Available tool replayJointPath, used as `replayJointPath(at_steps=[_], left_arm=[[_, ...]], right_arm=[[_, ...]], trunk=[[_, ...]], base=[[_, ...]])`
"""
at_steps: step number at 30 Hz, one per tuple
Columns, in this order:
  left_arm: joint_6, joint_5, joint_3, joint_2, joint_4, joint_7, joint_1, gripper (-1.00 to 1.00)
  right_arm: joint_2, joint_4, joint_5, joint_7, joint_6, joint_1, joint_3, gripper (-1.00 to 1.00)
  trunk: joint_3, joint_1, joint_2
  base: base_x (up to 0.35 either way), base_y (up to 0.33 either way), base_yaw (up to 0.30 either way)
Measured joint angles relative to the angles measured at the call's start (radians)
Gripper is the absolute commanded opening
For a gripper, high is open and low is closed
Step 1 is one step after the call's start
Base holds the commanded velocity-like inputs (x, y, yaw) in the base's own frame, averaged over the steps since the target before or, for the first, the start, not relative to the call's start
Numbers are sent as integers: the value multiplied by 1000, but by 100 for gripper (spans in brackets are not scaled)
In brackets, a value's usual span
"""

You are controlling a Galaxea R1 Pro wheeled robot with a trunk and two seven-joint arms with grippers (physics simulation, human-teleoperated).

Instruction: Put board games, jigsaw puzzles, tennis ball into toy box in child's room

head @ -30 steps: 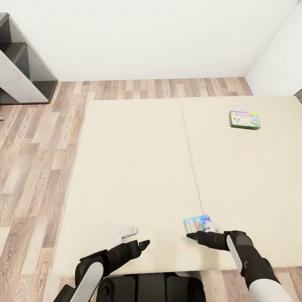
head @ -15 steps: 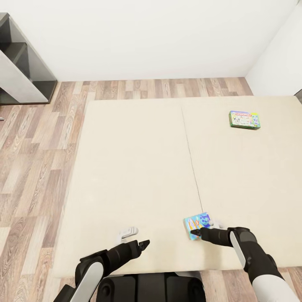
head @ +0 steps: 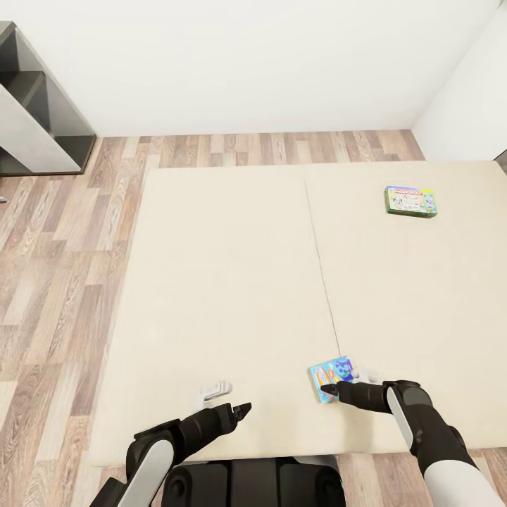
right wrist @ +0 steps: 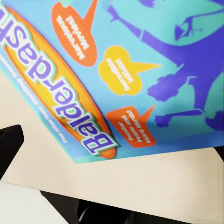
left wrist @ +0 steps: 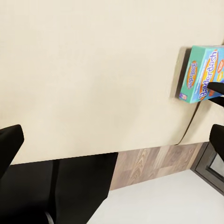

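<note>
A small blue board game (head: 329, 373) lies flat on the beige bed (head: 232, 282) near its front edge, and also appears as a blue box (left wrist: 200, 74) in the left wrist view. My right gripper (head: 332, 387) is open at the box's near edge, and the printed lid (right wrist: 121, 79) spreads wide between its fingertips (right wrist: 9, 144). Far back on the right of the mattress rests a green-edged board game (head: 410, 201) with a red band. My left gripper (head: 241, 410) hovers open over bare mattress, well to the left of the blue box, holding nothing.
A dark grey and white shelf unit (head: 35, 105) stands at the back left against the white wall. Wood-plank floor (head: 56, 282) runs along the bed's left side and behind it. My base (head: 253, 482) sits against the bed's front edge.
My right gripper has drawn slightly to the right and up onto the blue box's near edge. The left arm and the green-edged box have stayed put.
</note>
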Motion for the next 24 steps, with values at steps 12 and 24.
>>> replayJointPath(at_steps=[12,24], left_arm=[[0,0,0,0,0,1,0,100],[0,2,0,0,0,0,0,100]], right_arm=[[-3,0,0,-2,1,-2,-13,100],[-20,19,2,-4,4,-43,-64,100]], trunk=[[0,0,0],[0,0,0]], base=[[0,0,0],[0,0,0]])
